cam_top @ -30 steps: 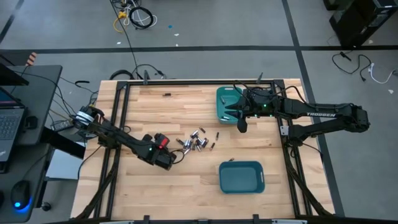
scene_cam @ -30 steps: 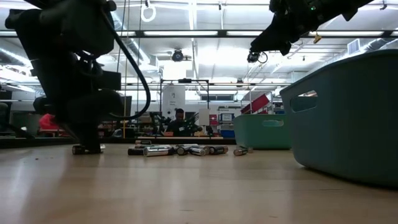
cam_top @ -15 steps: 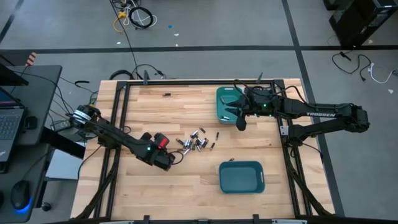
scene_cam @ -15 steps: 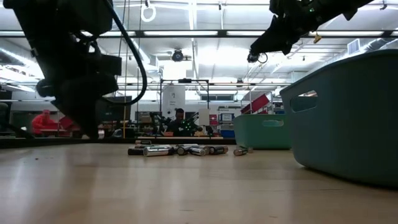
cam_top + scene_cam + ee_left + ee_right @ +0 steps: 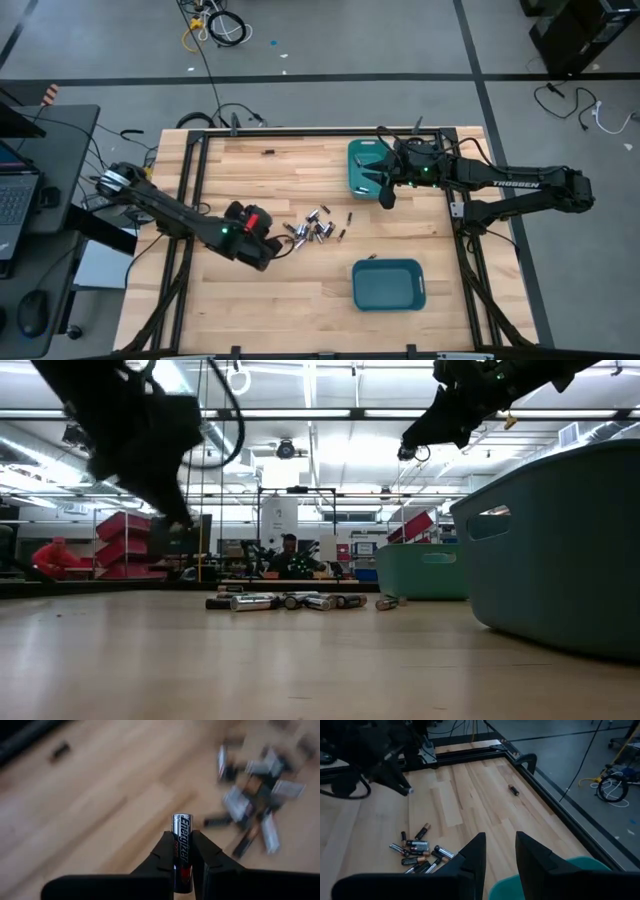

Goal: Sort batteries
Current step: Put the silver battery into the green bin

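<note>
A single silver-and-black battery (image 5: 181, 842) stood upright, clamped between the jaws of the left gripper (image 5: 268, 246), lifted clear of the wooden surface (image 5: 250, 290). Just ahead of those jaws lay the remaining batteries (image 5: 316, 229), a loose cluster on the surface, with one stray cell (image 5: 514, 790) well apart near the frame. The right gripper (image 5: 388, 200) hung beside the far teal bin (image 5: 362, 160), its jaws apart and holding nothing; the near teal bin (image 5: 388, 284) sat farther off. The grip appeared to catch only the cell's lower part, so a quick swing toward a bin might have tipped or dropped it, or sent it into the wrong bin.
</note>
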